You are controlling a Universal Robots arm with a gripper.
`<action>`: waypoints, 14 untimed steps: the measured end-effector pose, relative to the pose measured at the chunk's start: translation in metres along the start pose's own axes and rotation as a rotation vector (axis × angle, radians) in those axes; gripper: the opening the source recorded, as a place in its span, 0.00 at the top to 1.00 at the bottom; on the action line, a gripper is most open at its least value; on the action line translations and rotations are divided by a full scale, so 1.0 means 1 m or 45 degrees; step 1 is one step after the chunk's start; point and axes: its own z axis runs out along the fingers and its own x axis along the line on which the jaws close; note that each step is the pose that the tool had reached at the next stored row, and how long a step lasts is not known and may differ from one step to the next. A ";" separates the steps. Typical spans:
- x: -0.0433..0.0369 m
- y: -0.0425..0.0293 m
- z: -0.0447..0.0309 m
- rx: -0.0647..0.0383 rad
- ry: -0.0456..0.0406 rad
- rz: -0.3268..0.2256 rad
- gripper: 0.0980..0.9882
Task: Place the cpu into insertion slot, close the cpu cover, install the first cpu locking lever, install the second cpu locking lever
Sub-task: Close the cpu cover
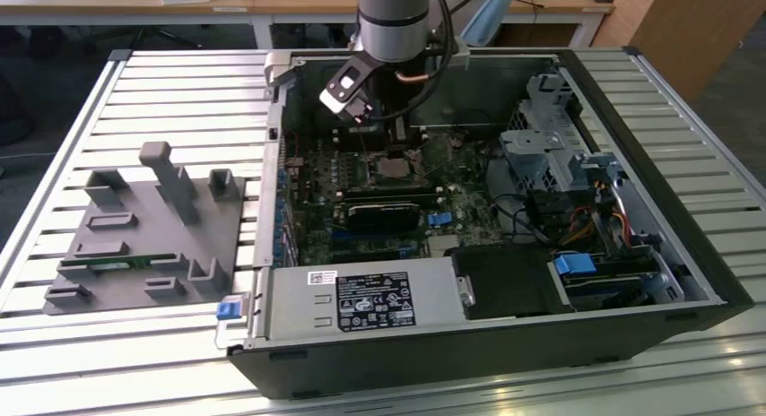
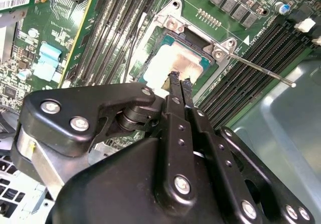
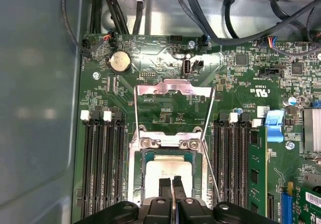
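Poised right over the cpu [image 3: 168, 164] with the pincer [image 3: 171, 184] narrowed, tips almost together. Down in the insertion slot [image 3: 133, 179], seated flat with silver face up: that same cpu. Beyond it, swung back and open: the cpu cover [image 3: 174, 89]. In the second wrist view, jutting out sideways: 1 thin locking lever [image 2: 261, 71].

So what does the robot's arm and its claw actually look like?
The arm is a smooth silver-grey tube with a dark band, and black cables run beside it. The gripper is black: jointed flat links dotted with silver screws, ending in two thin black fingers.
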 end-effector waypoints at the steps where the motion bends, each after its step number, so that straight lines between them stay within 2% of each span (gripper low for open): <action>1: 0.0000 0.0000 -0.0001 0.000 0.000 0.000 0.94; 14: -0.0001 0.0006 -0.0056 0.000 0.000 0.000 0.94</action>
